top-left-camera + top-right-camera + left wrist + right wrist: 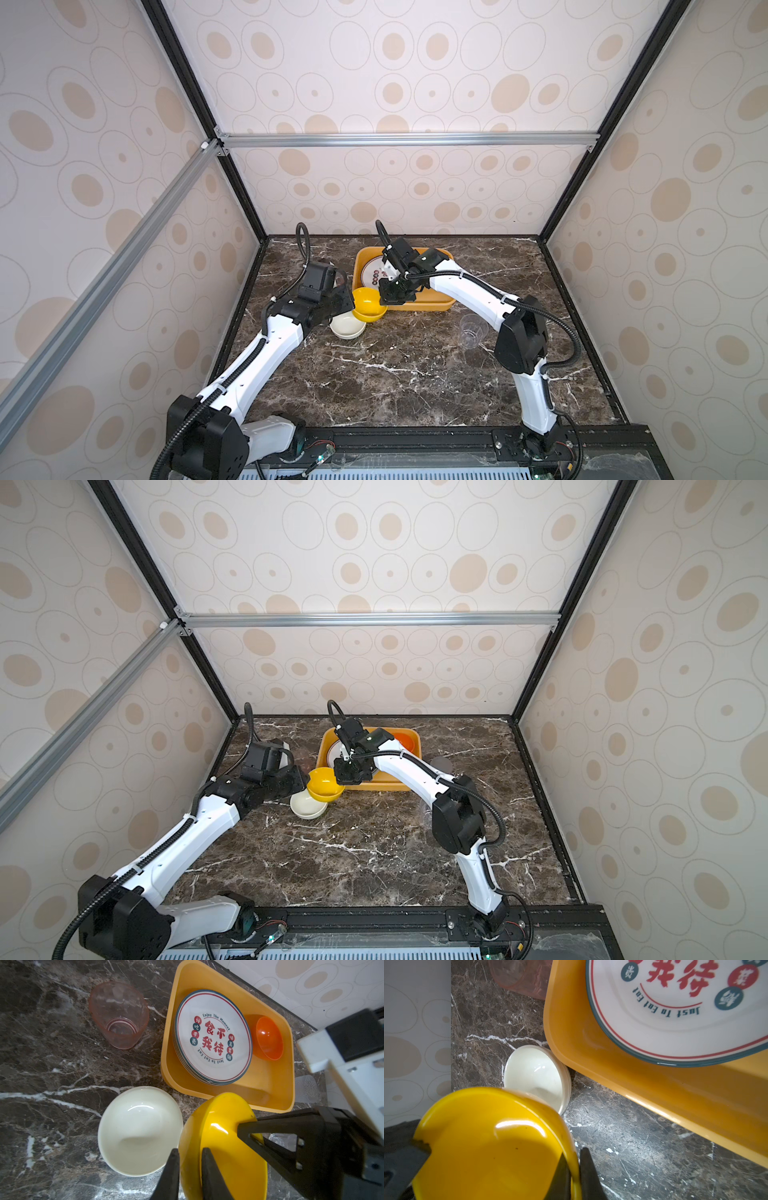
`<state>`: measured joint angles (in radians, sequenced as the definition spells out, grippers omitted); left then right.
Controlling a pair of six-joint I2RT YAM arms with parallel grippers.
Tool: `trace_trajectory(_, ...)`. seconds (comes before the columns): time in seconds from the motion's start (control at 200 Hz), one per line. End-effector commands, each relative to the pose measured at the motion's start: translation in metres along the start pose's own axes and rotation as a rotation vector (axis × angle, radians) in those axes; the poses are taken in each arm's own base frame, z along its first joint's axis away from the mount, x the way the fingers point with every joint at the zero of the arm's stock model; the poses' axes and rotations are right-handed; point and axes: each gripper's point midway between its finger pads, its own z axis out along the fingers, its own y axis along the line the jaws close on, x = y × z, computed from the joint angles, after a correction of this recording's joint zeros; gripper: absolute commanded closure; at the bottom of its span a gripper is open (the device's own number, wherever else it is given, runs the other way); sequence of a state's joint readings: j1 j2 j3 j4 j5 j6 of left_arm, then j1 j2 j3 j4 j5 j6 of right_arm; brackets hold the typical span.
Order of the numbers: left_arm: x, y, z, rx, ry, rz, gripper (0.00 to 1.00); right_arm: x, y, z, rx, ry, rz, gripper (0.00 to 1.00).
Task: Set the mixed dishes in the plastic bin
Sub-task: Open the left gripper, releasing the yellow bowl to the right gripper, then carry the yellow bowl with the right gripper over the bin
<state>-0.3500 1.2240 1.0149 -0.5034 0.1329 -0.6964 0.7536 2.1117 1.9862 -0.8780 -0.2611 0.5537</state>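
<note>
Yellow bowl at frame centre, off the yellow bin's lower-left corner, overlapping the cream bowl, right gripper clamped on its rim, left gripper slightly parted astride the opposite rim, bare bin floor between the stacked plates and the wall nearest the bowl.

- plastic bin: smooth yellow plastic with a soft sheen
- plates inside the bin: glossy white glaze, printed faces
- orange bowl inside the bin: shiny, plastic-looking
- yellow bowl just outside the bin: hard gloss, sharp highlights
- cream bowl beside the bin: smooth, glossy
- pink cup beside the bin: translucent, slightly cloudy plastic
- table under the bin: dark veined marble look, polished
- my left gripper: fingers matt black
</note>
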Motion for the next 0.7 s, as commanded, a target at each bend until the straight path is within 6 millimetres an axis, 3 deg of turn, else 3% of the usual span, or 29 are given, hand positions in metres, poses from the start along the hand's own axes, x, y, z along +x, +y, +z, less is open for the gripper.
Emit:
trace_trajectory(0.0, -0.013, -0.009, -0.016, 0.021, -0.045, -0.011, 0.70, -0.011, 0.002, -0.017, 0.024, -0.052, -0.031, 0.97)
trace_trajectory(0.205, -0.017, -0.011, -0.024, 0.034, -0.071, -0.023, 0.57, -0.021, -0.014, -0.038, 0.067, -0.092, -0.031, 0.98)
trace_trajectory(0.475, -0.017, -0.019, -0.030, 0.092, -0.088, -0.043, 0.52, -0.035, -0.049, -0.067, 0.132, -0.139, -0.005, 0.98)
trace_trajectory(0.695, -0.015, -0.038, -0.033, 0.212, -0.083, -0.060, 0.48, -0.051, -0.087, -0.095, 0.215, -0.198, 0.031, 0.98)
